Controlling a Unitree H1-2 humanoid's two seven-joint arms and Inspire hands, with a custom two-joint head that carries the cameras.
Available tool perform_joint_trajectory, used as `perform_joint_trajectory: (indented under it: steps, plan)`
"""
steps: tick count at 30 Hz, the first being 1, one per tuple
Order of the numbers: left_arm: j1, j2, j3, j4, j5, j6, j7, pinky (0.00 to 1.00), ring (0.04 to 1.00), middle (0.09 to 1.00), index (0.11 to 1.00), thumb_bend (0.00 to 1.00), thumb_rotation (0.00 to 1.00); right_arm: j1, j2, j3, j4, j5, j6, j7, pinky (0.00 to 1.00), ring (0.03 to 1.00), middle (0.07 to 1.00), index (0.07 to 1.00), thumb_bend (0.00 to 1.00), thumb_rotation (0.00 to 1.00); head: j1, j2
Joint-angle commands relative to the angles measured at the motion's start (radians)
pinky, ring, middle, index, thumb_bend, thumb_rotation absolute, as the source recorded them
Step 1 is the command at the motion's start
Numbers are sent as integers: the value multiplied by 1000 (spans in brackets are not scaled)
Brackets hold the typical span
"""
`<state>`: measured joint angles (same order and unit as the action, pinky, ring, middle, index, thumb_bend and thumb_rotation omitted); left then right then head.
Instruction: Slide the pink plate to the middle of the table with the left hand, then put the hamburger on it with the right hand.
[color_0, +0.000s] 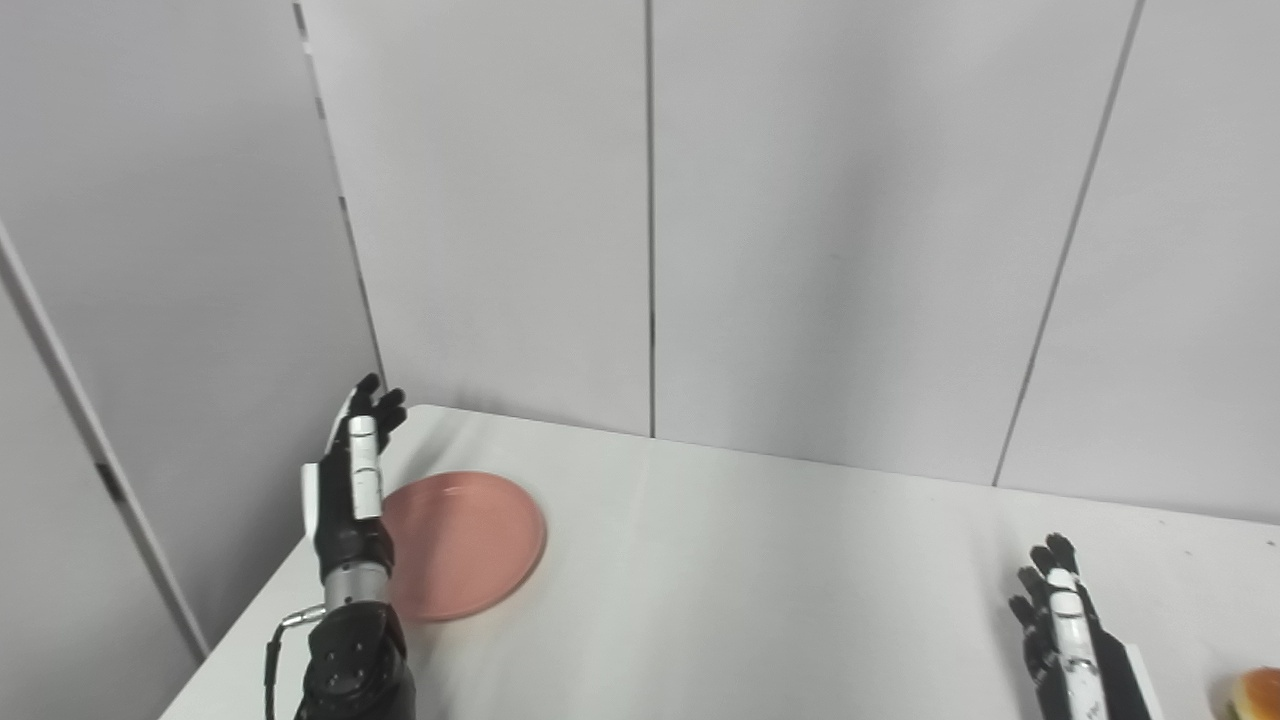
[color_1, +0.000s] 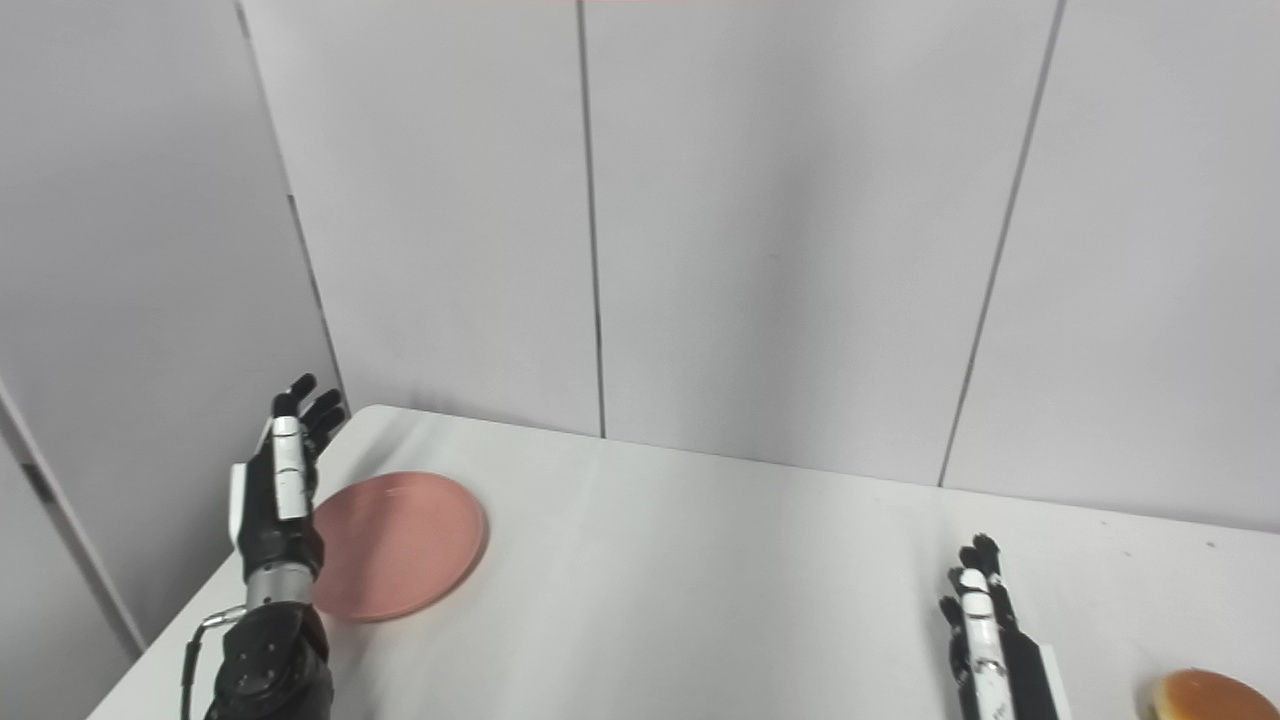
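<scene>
A: Hidden or cut off? The round golden-brown hamburger bun (color_1: 1213, 695) sits at the frame's 5 o'clock corner, lower part lost below the edge. The left eye view keeps only a sliver at the right border, with a trace of green at its left side. Filling cannot be made out.

B: Right robot hand (color_1: 980, 622): wrist and forearm run off the bottom. Fingers extended, pointing to 12 o'clock, grasping nothing, released. Whether it touches the white table (color_0: 760, 590) or hovers above it, cannot tell. It lies at 9 o'clock of the bun, apart from it.

A: Left robot hand (color_0: 352, 480): black with a white back panel, raised edge-on, fingers straight and together, pointing to 12 o'clock. Released, nothing in it. It stands at 9 o'clock of the flat round pink plate (color_0: 470, 545) and covers the plate's left rim in both views. Contact with the rim cannot be judged.

B: View differences: the right eye view shows most of the bun's top; the left eye view nearly loses it. Otherwise the same layout.

A: Plate contents: nothing lies on it. It rests flat at the table's 9 o'clock side, near the far-left corner, well apart from the bun. Grey panelled walls (color_0: 850, 220) behind.
</scene>
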<state>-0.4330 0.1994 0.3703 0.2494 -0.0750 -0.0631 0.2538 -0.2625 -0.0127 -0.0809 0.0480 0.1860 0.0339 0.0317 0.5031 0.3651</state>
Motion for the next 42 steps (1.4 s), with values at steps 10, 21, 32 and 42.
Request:
perform_joint_trajectory:
  steps: [10, 21, 32, 42]
  plan:
    - [-56, 106, 28, 130, -58, -71, -23, 881, 786, 763, 778, 838, 1000, -19, -14, -5, -27, 27, -43, 47, 1000, 1000, 1000, 1000, 380, 869, 26, 3]
    - [-69, 102, 37, 226, -160, -74, -80, 828, 768, 749, 756, 840, 1000, -19, -12, -5, -64, 18, -12, 28, 1000, 1000, 1000, 1000, 331, 893, 41, 8]
    - [-69, 71, -12, 277, -175, -69, -110, 851, 767, 754, 767, 857, 1000, -13, -11, -1, -93, 12, 0, 10, 1000, 1000, 1000, 1000, 336, 907, 39, 16]
    - [-76, 47, -64, 344, -152, -96, -124, 864, 796, 773, 785, 853, 1000, -9, -12, 8, -118, 3, 22, 8, 1000, 1000, 1000, 1000, 324, 935, 35, 23]
